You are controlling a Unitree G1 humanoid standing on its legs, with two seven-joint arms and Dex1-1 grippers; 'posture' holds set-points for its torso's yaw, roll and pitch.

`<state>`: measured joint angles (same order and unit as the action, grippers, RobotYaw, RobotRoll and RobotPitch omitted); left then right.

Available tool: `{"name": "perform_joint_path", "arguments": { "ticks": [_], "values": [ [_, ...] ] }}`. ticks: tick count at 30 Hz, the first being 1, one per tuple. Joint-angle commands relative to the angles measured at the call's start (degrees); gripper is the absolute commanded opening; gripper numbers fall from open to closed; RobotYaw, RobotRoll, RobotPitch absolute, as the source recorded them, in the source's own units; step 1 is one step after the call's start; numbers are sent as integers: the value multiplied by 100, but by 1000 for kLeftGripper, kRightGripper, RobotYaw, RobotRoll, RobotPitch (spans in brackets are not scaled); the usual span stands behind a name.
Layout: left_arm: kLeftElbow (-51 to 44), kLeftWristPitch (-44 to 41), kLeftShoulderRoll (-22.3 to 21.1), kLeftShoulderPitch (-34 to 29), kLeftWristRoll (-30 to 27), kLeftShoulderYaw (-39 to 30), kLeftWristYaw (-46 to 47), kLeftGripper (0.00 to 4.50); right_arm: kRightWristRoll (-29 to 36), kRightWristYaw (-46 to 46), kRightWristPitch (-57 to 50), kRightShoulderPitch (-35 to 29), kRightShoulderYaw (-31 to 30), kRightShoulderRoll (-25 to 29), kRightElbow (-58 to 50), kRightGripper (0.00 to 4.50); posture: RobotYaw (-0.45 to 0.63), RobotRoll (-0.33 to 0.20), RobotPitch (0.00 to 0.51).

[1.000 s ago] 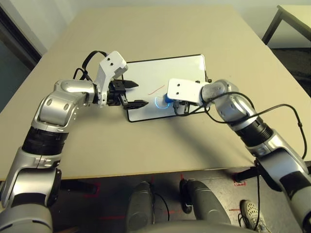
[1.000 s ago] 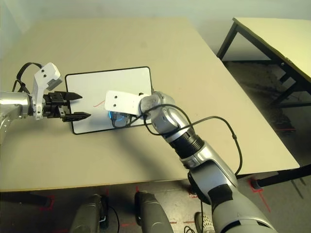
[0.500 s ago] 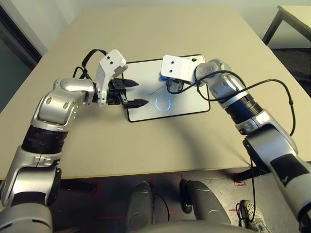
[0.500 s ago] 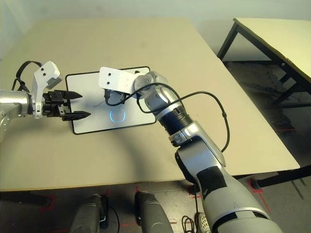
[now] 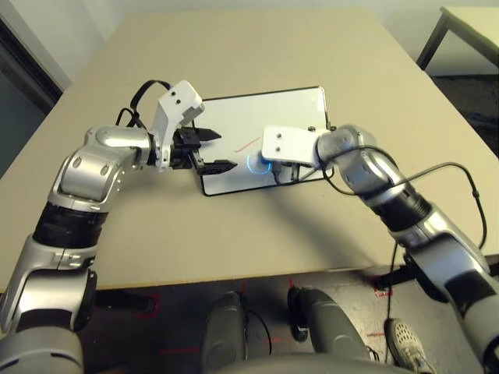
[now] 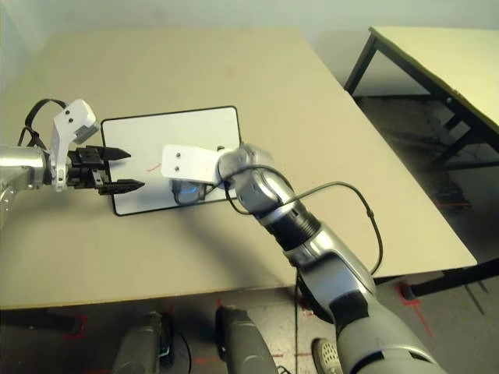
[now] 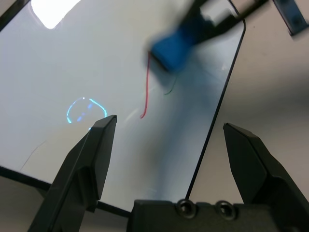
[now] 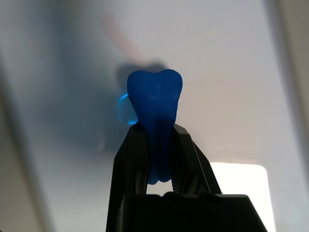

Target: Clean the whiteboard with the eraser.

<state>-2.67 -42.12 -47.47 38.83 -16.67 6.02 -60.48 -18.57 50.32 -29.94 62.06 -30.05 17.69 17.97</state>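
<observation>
Careful: your right fingers (image 8: 159, 159) pinch the eraser (image 8: 155, 108) by one end, so pressing the whiteboard (image 5: 288, 105) could twist it loose; left fingers (image 5: 214, 149) are spread.

eraser (image 7: 175, 44): motion-blurred | whiteboard (image 5: 292, 109): right side partly hidden under right arm

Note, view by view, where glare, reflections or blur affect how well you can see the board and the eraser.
Left eye view: a bluish ring reflection on the whiteboard beside the right gripper. Left wrist view: white glare at one corner, and the eraser is motion-blurred. Right wrist view: the eraser is sharp, the board behind it soft, with a bright glare patch.
</observation>
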Motion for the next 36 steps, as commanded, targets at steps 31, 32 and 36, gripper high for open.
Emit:
{"name": "perform_joint_path", "arguments": {
  "ticks": [31,32,36],
  "values": [
    [-185,-113,-158,-218,-39,-66,16,4500,-195,195,253,-308,-183,54,0,599,8,0,130],
    [-203,-125,-203,-241,-43,-78,3,4500,-197,318,143,-484,-232,142,-314,599,7,0,130],
    [-207,-133,-344,-275,-50,-98,-35,4500,-243,759,-338,-1175,-431,450,-1571,599,4,0,132]
  ]
}}
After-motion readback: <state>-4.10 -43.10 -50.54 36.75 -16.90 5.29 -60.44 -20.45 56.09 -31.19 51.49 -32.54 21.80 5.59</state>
